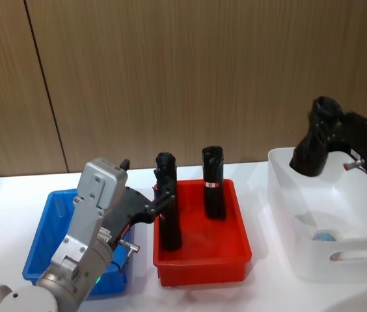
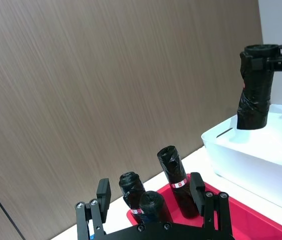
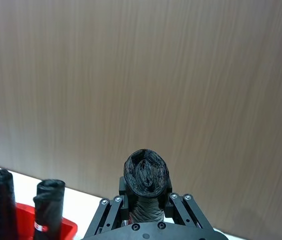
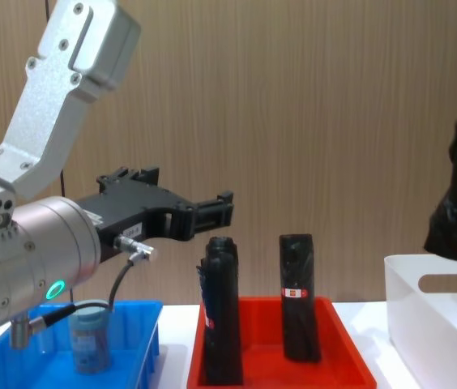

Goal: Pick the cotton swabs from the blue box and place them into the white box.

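Both tools up in open room, each clear above its box rim.

I see my right tool (image 1: 330, 123) clamped on a black roll (image 1: 313, 151) over the white box (image 1: 300, 257); my left tool (image 4: 212, 212) gapes empty, a cotton swabs tub (image 4: 89, 339) at its 7 o'clock in the blue box (image 4: 143, 328).

The blue box (image 1: 52, 214) is bright blue, the tray (image 1: 235, 214) red and the white box (image 1: 339, 257) white. Black wrapped rolls (image 1: 213, 182) carry red-and-white label bands; the wall (image 1: 183, 71) behind is brown woodgrain.

blue box (image 1: 53, 214) part hidden by left arm (image 1: 86, 240)
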You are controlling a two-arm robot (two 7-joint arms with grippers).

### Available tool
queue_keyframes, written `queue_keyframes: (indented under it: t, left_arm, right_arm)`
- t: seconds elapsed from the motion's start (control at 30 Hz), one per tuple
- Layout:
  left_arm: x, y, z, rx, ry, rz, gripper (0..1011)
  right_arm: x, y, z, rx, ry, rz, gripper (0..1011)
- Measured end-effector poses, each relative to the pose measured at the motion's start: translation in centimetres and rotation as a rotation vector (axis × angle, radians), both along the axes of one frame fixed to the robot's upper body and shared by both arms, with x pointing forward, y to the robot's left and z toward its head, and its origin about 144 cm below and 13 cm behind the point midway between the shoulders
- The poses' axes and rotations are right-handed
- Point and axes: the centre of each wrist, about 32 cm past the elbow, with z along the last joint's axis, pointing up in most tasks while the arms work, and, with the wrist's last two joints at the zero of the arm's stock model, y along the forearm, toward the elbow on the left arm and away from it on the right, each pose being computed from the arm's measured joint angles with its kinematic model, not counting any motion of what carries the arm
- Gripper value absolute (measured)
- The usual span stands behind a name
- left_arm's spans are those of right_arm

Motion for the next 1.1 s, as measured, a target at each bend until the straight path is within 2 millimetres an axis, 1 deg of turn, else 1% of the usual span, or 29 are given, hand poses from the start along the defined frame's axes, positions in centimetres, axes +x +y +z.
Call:
queue_keyframes:
  t: [0.4, 0.47, 0.5, 0.53, 0.6, 0.63, 0.7, 0.73, 0.8, 0.83, 0.87, 0.97, 1.0, 1.03, 1.1]
  left_arm:
    - [0.0, 0.0, 0.0, 0.000, 0.000, 0.000, 1004]
    - [0.0, 0.0, 0.0, 0.000, 0.000, 0.000, 1004]
    - [0.0, 0.0, 0.0, 0.000, 0.000, 0.000, 1004]
    - [0.0, 0.0, 0.0, 0.000, 0.000, 0.000, 1004]
    - [0.0, 0.0, 0.0, 0.000, 0.000, 0.000, 1004]
    - [0.0, 0.0, 0.0, 0.000, 0.000, 0.000, 1004]
    - [0.0, 0.0, 0.0, 0.000, 0.000, 0.000, 1004]
    - [0.0, 0.0, 0.0, 0.000, 0.000, 0.000, 1004]
    - [0.0, 0.0, 0.0, 0.000, 0.000, 0.000, 1004]
    - [0.0, 0.0, 0.0, 0.000, 0.000, 0.000, 1004]
    - [0.0, 0.0, 0.0, 0.000, 0.000, 0.000, 1004]
    - [0.0, 0.0, 0.0, 0.000, 0.000, 0.000, 1004]
    - [0.0, 0.0, 0.0, 0.000, 0.000, 0.000, 1004]
    - [0.0, 0.0, 0.0, 0.000, 0.000, 0.000, 1004]
    - [0.0, 0.0, 0.0, 0.000, 0.000, 0.000, 1004]
  right_arm:
    - [1.2, -0.9, -2.4, 0.000, 0.077, -0.029, 351]
    - [1.4, -1.0, -2.8, 0.001, 0.089, -0.033, 363]
    - [1.5, -1.1, -3.0, 0.002, 0.094, -0.035, 409]
    - [1.6, -1.1, -3.1, 0.003, 0.098, -0.037, 418]
    - [1.8, -1.3, -3.5, 0.004, 0.106, -0.041, 497]
    - [1.8, -1.3, -3.6, 0.005, 0.110, -0.043, 497]
    - [2.0, -1.5, -3.9, 0.006, 0.116, -0.047, 598]
    - [2.0, -1.5, -4.0, 0.007, 0.118, -0.048, 607]
    - [2.1, -1.6, -4.1, 0.008, 0.120, -0.050, 656]
    - [2.1, -1.6, -4.3, 0.009, 0.121, -0.052, 712]
    - [2.1, -1.7, -4.3, 0.010, 0.121, -0.053, 731]
    - [2.2, -1.8, -4.5, 0.012, 0.121, -0.055, 845]
    - [2.2, -1.8, -4.5, 0.014, 0.121, -0.056, 845]
    - [2.2, -1.8, -4.5, 0.015, 0.121, -0.057, 899]
    - [2.2, -1.9, -4.6, 0.016, 0.120, -0.058, 926]
